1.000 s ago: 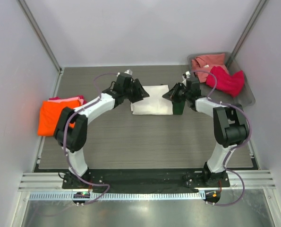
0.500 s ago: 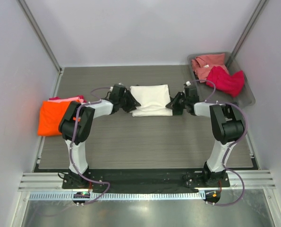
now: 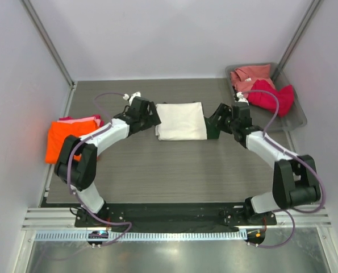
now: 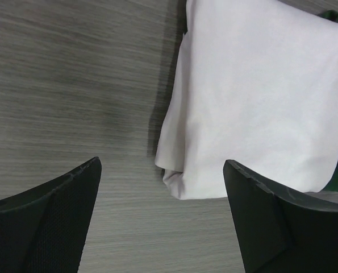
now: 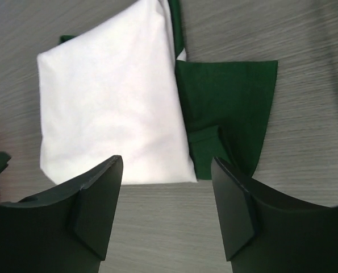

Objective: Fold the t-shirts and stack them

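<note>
A cream t-shirt (image 3: 181,120) lies folded into a rectangle mid-table, with a dark green sleeve (image 3: 212,129) sticking out at its right edge. My left gripper (image 3: 150,116) is open just left of the shirt, holding nothing. In the left wrist view the cream shirt (image 4: 259,96) lies ahead of the open left gripper (image 4: 162,164). My right gripper (image 3: 217,119) is open just right of the shirt, over the green sleeve. In the right wrist view the cream shirt (image 5: 109,108) and green sleeve (image 5: 231,108) lie beyond the empty right gripper (image 5: 167,160).
An orange t-shirt (image 3: 63,141) on a pink one (image 3: 80,120) forms a stack at the table's left edge. A grey tray (image 3: 296,116) at the back right holds a salmon t-shirt (image 3: 249,77) and a crimson t-shirt (image 3: 271,95).
Both grippers have opened, let go of the cream shirt and drawn back from its sides. The shirt now lies flat and folded on the table.
</note>
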`<state>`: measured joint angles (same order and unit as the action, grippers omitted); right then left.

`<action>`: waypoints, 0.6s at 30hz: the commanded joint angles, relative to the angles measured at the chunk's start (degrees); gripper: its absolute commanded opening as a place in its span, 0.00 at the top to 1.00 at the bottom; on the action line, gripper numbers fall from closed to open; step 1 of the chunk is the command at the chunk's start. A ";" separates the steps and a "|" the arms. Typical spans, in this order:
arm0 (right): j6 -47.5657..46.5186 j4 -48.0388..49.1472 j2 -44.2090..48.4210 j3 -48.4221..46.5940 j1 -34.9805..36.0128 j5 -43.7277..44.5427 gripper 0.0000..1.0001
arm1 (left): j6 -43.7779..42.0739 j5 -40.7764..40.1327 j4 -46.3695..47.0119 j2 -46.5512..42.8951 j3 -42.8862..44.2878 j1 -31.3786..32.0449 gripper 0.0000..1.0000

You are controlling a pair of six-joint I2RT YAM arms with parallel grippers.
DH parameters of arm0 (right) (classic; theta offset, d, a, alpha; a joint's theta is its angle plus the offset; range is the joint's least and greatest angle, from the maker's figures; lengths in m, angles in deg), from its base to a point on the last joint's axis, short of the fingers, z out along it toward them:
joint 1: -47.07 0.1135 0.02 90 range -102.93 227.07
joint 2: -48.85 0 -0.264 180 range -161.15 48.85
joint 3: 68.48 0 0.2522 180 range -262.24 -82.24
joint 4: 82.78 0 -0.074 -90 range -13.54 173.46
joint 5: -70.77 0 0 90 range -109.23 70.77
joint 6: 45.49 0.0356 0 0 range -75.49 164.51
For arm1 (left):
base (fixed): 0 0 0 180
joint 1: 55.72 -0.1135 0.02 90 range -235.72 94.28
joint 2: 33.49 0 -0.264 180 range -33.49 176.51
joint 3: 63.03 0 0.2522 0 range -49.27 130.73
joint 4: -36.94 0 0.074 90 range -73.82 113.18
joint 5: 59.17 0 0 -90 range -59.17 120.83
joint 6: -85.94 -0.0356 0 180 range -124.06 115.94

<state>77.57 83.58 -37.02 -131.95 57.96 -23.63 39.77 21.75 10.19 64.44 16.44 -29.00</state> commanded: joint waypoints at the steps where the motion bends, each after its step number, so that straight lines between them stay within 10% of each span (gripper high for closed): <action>1: -1.16 0.23 7.72 3.21 0.53 2.91 0.29 | -5.07 -4.54 -4.05 1.55 5.02 0.18 0.11; 18: -2.39 0.58 17.58 10.52 0.70 -0.69 0.29 | -3.41 5.82 -10.03 24.77 26.49 -2.11 0.35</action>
<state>76.04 82.73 -18.22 -121.11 58.49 -23.22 35.97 24.74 1.45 88.81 41.40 -30.97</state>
